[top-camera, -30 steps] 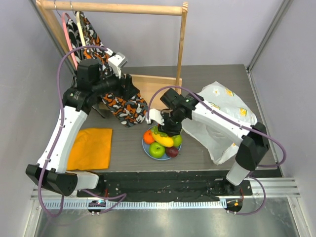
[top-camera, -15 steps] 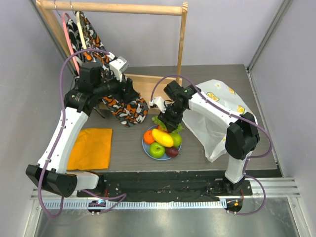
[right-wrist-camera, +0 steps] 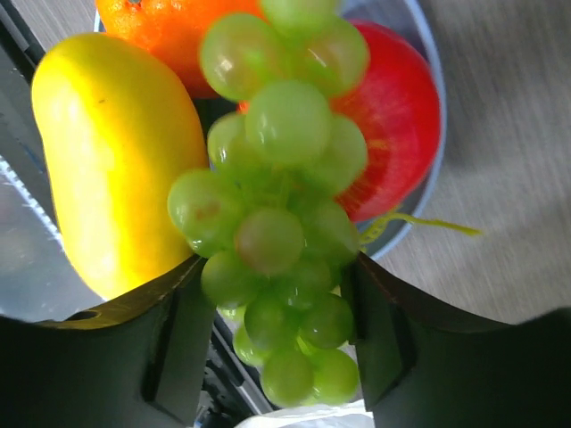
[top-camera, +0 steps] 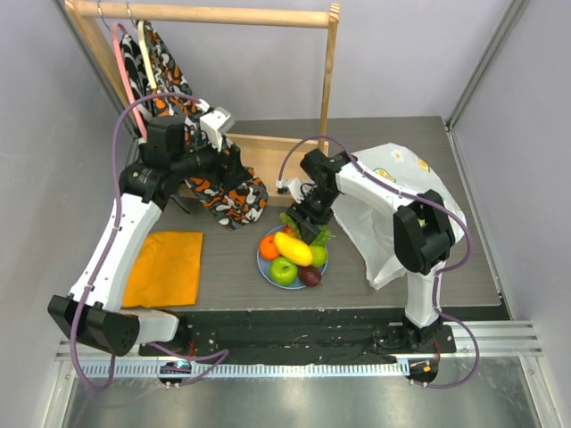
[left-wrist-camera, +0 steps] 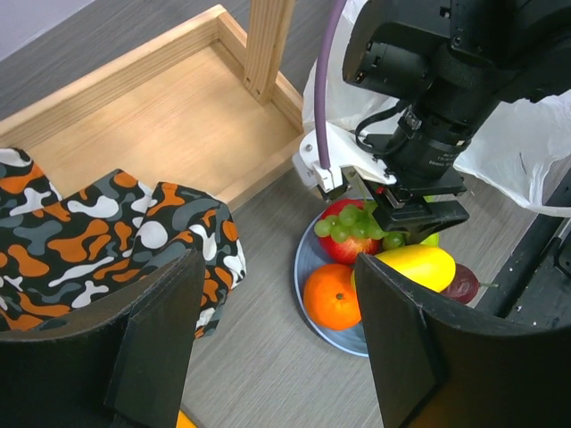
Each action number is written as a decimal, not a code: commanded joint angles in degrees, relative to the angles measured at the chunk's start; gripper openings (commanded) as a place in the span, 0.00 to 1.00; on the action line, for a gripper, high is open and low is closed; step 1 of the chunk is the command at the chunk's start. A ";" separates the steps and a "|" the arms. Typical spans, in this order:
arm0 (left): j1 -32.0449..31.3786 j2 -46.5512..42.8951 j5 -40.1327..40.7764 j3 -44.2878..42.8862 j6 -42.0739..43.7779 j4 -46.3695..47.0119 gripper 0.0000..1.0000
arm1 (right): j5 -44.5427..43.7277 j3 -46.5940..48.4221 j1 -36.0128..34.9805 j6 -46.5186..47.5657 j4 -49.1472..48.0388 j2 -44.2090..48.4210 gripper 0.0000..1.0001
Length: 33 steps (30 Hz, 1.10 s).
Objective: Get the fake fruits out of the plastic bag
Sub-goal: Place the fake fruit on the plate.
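My right gripper [top-camera: 309,219] is opening and letting go of the green grape bunch [right-wrist-camera: 277,232] just above the far side of the light-blue plate [top-camera: 260,265]. On the plate lie an orange [top-camera: 269,246], a yellow mango [top-camera: 294,248], a green apple [top-camera: 284,270], a dark plum [top-camera: 310,275] and a red apple [left-wrist-camera: 355,248]. The white plastic bag [top-camera: 397,209] lies crumpled to the right, under my right arm. My left gripper [top-camera: 235,167] is open and empty, raised over the patterned garment to the left of the plate.
A folded orange cloth [top-camera: 165,267] lies at the front left. A wooden clothes rack with a tray base [top-camera: 272,153] stands at the back. A camouflage garment [top-camera: 223,194] hangs from it down to the table.
My right gripper has shifted slightly toward the far side of the plate with the grape bunch, and its elbow has swung in over the bag. The left arm has hardly moved.
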<state>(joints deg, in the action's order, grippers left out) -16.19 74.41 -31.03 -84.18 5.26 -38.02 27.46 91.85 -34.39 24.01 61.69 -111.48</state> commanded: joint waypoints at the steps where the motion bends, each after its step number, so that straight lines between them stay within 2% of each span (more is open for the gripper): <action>1: 0.37 0.12 0.26 -0.46 1.16 1.19 0.72 | 4.17 2.72 -0.59 -1.77 1.15 0.21 0.68; 5: 0.36 1.35 -0.17 -1.07 0.81 1.55 0.72 | 4.09 3.77 -0.50 -2.39 1.50 0.47 0.68; 10: 0.28 2.58 -0.61 -2.12 0.46 1.90 0.72 | 3.13 3.77 0.29 -2.13 1.94 2.05 0.53; 16: 0.28 3.37 -0.88 -2.48 -0.07 2.25 0.72 | 4.26 3.16 0.38 -2.82 1.59 3.03 0.50; 27: 0.36 3.72 -0.53 -2.74 -0.07 2.25 0.72 | 1.53 2.80 1.43 -3.00 0.62 1.44 0.70; 33: 0.28 3.63 -0.53 -2.57 0.02 2.34 0.72 | 1.72 2.63 2.05 -2.57 1.33 2.67 0.73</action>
<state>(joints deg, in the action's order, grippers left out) -16.10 78.17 -31.07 -84.40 5.06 -37.54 29.02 93.67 -32.80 21.61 63.00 -112.09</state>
